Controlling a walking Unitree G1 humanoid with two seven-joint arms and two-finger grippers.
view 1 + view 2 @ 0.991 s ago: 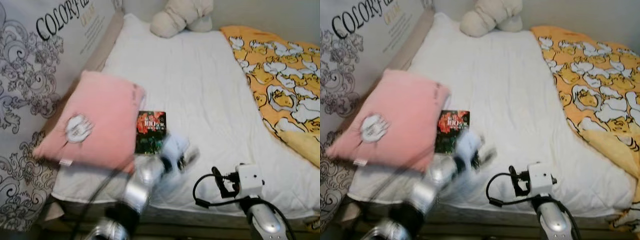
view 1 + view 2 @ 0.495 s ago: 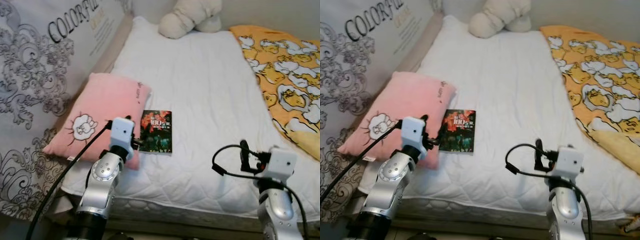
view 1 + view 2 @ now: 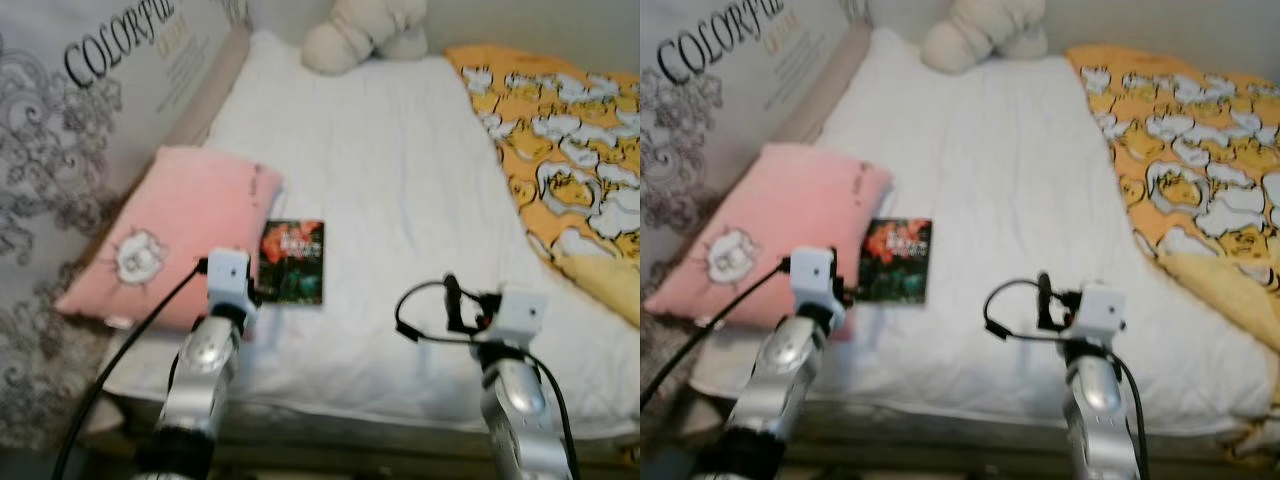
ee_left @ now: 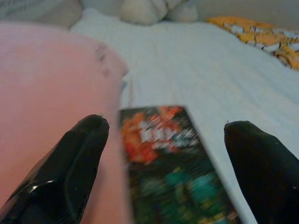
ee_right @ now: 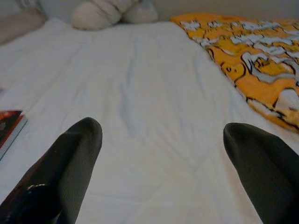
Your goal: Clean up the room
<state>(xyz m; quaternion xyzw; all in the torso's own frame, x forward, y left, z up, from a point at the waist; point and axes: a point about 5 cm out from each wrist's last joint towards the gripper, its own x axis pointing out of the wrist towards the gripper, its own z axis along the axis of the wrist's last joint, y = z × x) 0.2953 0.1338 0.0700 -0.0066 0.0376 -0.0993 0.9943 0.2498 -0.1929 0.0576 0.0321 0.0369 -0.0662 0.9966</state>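
Note:
A dark book (image 3: 292,262) with a red and green cover lies flat on the white mattress (image 3: 400,190), touching the right edge of a pink pillow (image 3: 165,235). My left gripper (image 4: 166,154) is open just short of the book's near edge, one finger (image 4: 70,163) over the pillow and the other (image 4: 261,163) over the sheet. My left arm (image 3: 205,365) reaches up from the bed's near edge. My right gripper (image 5: 161,158) is open above bare sheet at the bed's near side, holding nothing, with the book's corner (image 5: 9,126) off to its side.
A cream plush toy (image 3: 365,35) sits at the head of the bed. An orange patterned blanket (image 3: 560,130) covers the bed's right side. A printed fabric panel (image 3: 70,130) stands along the left, behind the pillow. The mattress middle is bare sheet.
My left arm has swung from a blurred spot near the bed's middle to the pillow's near corner by the book. The right arm has risen a little. The camera has shifted.

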